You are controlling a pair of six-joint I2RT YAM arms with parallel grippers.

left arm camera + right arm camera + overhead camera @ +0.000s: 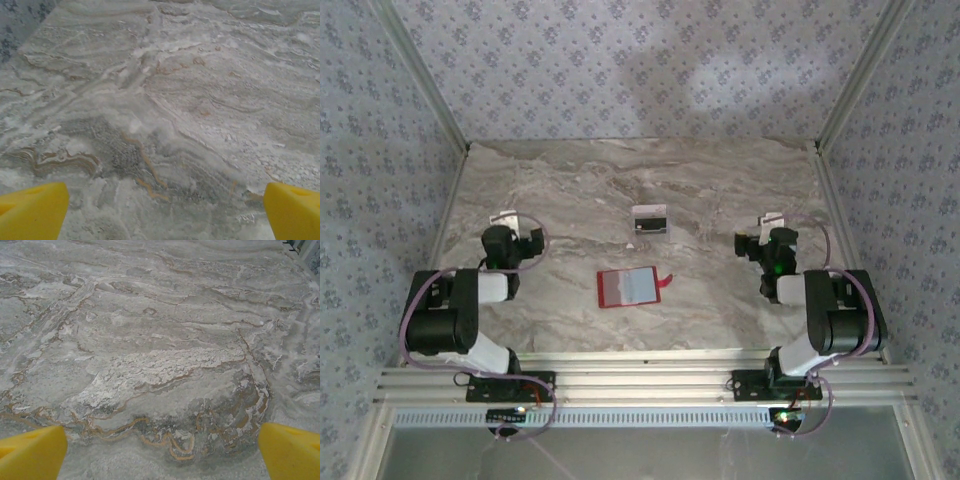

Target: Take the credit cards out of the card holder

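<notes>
The card holder (628, 287) lies open; left fingers (30, 212) and right fingers (290, 452) stand wide apart, empty, each side of it. Pulling with 1 arm may drag it.

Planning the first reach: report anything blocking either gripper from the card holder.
Nothing visible does. Only bare table separates the left gripper and right gripper from the card holder; the clear stand sits behind it, off both lines.

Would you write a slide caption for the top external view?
Red card holder open on marble table, small stand behind, left arm and right arm flanking.
</notes>
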